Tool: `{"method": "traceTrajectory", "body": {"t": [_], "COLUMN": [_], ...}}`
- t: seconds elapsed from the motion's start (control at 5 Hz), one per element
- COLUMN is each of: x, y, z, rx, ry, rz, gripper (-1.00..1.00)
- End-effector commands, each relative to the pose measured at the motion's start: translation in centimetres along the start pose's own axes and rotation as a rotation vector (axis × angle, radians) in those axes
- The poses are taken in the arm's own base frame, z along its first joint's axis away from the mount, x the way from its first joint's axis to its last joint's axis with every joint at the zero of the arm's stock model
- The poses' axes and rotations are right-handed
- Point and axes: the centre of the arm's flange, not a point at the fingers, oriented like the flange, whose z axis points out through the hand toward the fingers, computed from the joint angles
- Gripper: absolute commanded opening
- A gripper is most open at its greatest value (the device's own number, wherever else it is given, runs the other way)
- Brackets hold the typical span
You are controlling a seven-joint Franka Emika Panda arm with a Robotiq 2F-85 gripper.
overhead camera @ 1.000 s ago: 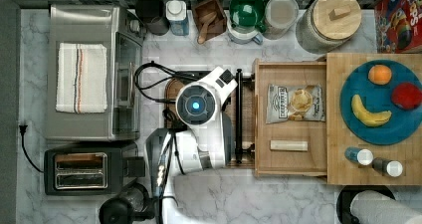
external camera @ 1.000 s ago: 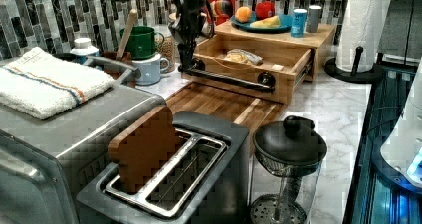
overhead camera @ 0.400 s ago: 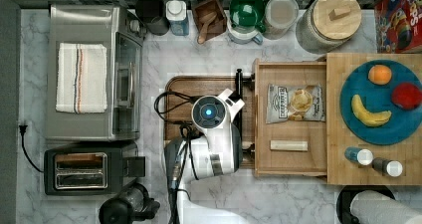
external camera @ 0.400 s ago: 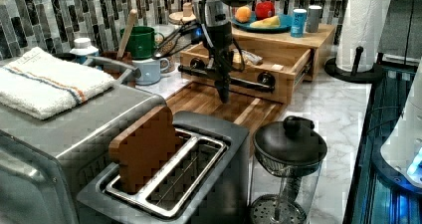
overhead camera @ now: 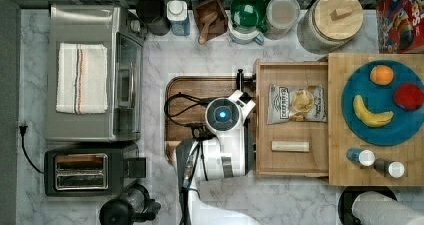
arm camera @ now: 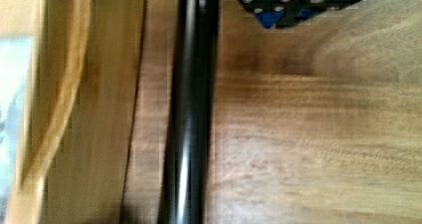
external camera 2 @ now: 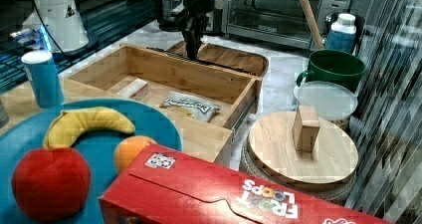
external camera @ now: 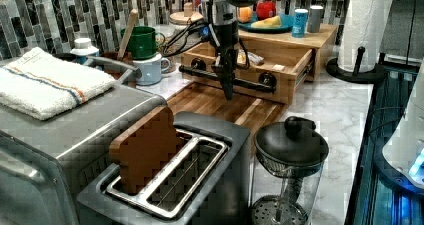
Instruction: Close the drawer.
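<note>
The jaws are pointing straight down just in front of the black bar handle [external camera: 227, 78]; in the left view the fingers [external camera: 227, 82] appear pressed together, closed on nothing, their tips hanging over the dark cutting board [external camera: 215, 102]. Whether they are touching the handle cannot be told, though the wrist view is showing the handle [arm camera: 188, 109] running alongside the fingertips [arm camera: 293, 5] above the board's grain. The drawer [overhead camera: 292, 120] is standing pulled out from under the light-wood block [overhead camera: 340, 165], its front overlapping the cutting board's edge in the top view. Inside it a chip bag [overhead camera: 296, 104] and a small pale stick [overhead camera: 290, 146] are lying apart on the drawer floor. The block is carrying a blue plate [overhead camera: 367, 97] with a banana [overhead camera: 371, 116], an orange [overhead camera: 382, 75] and a red fruit [overhead camera: 408, 96]. On the marble surface [overhead camera: 210, 55], toward the top view's left, a toaster oven [overhead camera: 95, 75] and a toaster [overhead camera: 82, 171] are sitting well apart from the drawer.
</note>
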Motion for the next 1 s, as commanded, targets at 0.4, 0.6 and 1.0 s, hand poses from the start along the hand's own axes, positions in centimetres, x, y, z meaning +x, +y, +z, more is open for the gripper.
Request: {"method": "traceTrajectory", "body": {"t": [0.4,0.6,1.0], "x": [2.1,2.0,0.4], "y": [11.3,15.5,25.5], "z": [-4.2,-3.7,-2.6], "rx": [-0.028,-0.031,-0.063], "ry": [0.161,0.159,0.195], "rz": [0.004,-0.014,-0.072], "gripper": [-1.00,-1.00,-1.00]}}
